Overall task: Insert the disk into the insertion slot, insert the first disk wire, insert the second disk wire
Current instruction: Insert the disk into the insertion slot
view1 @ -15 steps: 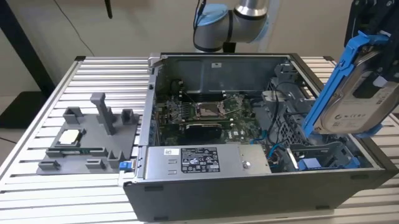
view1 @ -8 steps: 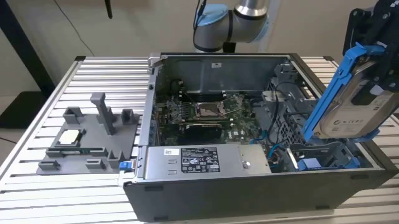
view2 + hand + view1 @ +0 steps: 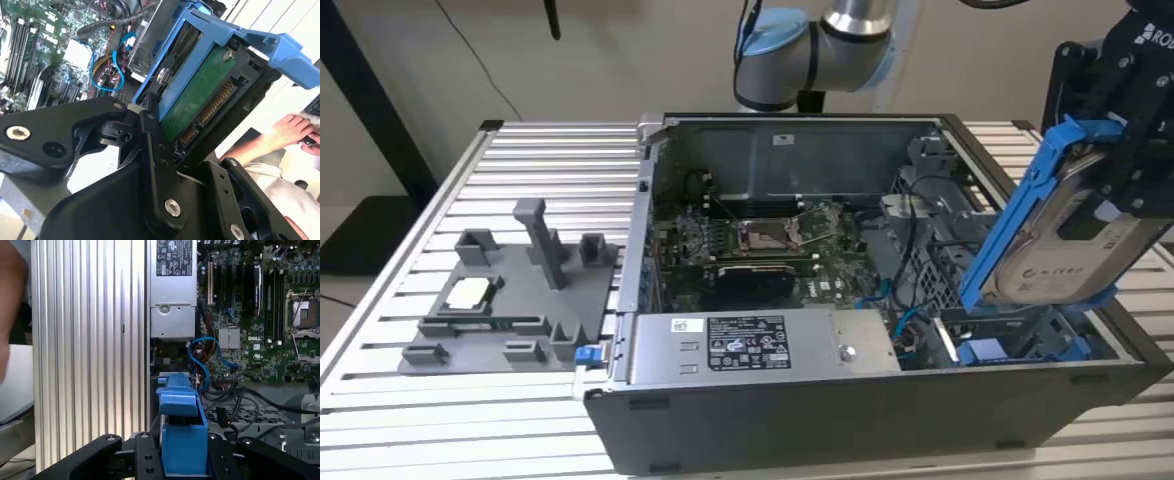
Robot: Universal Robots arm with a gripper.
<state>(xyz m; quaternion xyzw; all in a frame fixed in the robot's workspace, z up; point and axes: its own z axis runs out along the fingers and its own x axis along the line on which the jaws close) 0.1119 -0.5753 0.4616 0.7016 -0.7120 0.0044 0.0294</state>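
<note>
The gripper (image 3: 1114,150) has its jaws closed on the disk (image 3: 1061,240), which hangs tilted just above the insertion slot (image 3: 994,348). It looks stiff, fairly heavy and fragile. The sides of the blue carrier (image 3: 1014,215) seem the safest hold.

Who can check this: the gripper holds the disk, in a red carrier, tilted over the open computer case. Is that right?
Not quite: the carrier around the disk is blue, not red, as the exterior view shows. The rest stands: the gripper holds it tilted over the open computer case.
</note>
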